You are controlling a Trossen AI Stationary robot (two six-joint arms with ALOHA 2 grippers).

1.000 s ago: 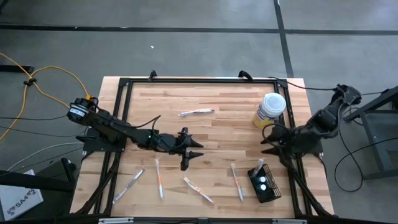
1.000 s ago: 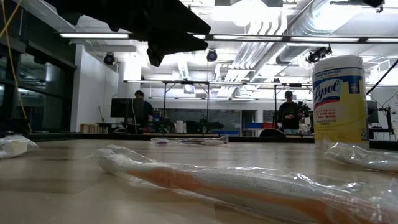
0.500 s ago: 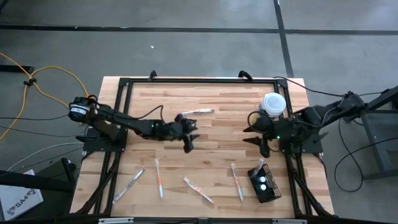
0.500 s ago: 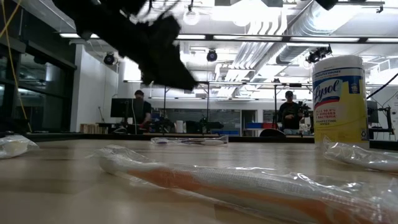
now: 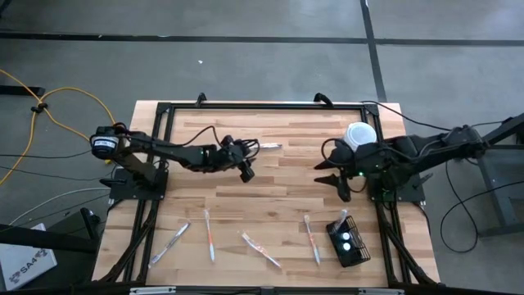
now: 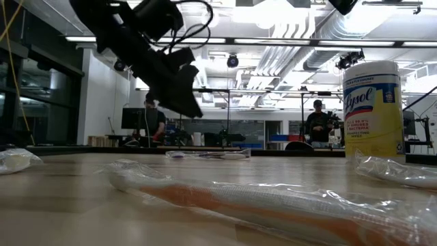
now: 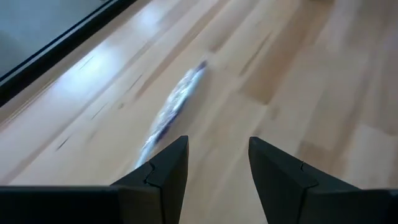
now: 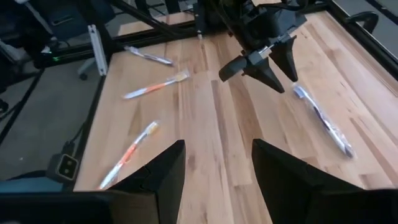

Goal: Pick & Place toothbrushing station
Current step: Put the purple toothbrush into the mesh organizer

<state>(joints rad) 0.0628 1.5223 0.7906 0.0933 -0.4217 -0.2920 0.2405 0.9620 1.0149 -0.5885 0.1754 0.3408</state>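
Note:
The toothbrushing station, a small black wire-mesh basket (image 5: 348, 240), stands on the table near its front right corner, with two white things inside. No gripper touches it. My right gripper (image 5: 332, 182) is open and empty above the table, left of the yellow canister and beyond the basket; its own view (image 8: 217, 152) looks across the table. My left gripper (image 5: 247, 166) is open and empty over the table's middle, just short of a wrapped toothbrush (image 7: 174, 106) lying flat on the wood.
A yellow canister with a white lid (image 5: 360, 138) stands at the far right, partly under my right arm. Several wrapped toothbrushes (image 5: 210, 233) lie along the near side. The far wrapped toothbrush (image 5: 260, 147) lies by the left gripper. A black frame (image 5: 262, 105) rims the table.
My left gripper has gone toward the table's far edge and down, toward the far wrapped toothbrush. My right gripper has gone toward the table's left and far edges, and its arm now reaches over the canister. Nothing on the table has moved.

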